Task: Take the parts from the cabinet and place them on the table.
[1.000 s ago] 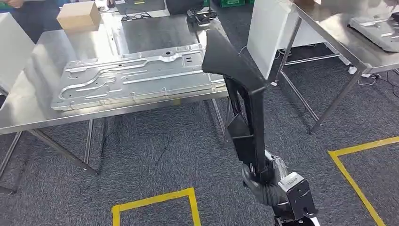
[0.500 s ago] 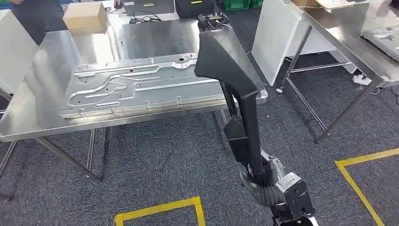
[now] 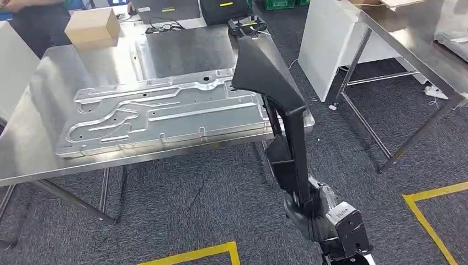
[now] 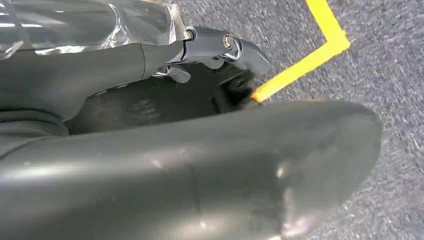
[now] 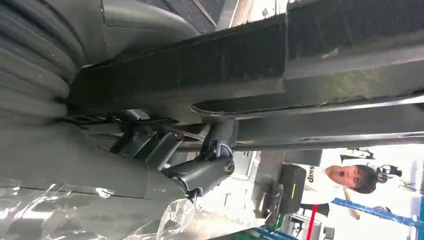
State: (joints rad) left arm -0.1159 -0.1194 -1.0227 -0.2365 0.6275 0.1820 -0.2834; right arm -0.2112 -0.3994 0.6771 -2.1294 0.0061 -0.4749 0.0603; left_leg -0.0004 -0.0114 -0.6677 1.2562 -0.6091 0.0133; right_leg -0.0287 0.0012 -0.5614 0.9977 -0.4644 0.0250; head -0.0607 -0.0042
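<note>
Long black trim part (image 3: 284, 127), upright, broad top overlapping the steel table (image 3: 33, 138) edge beside the stamped metal panel (image 3: 160, 113); clasped at its narrow foot by the right hand (image 3: 309, 212); likely stiff, light, top-heavy; left hand (image 4: 215, 47) state unclear.

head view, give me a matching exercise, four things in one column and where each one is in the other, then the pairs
Things
1. black trim part
2. stamped metal panel
3. cardboard box
4. yellow floor tape

Places
A. far corner of the steel table
B. on the grey carpet
C. gripped at its lower end by the right hand
D. flat on the steel table, along its near edge

Pairs: 1-C, 2-D, 3-A, 4-B
</note>
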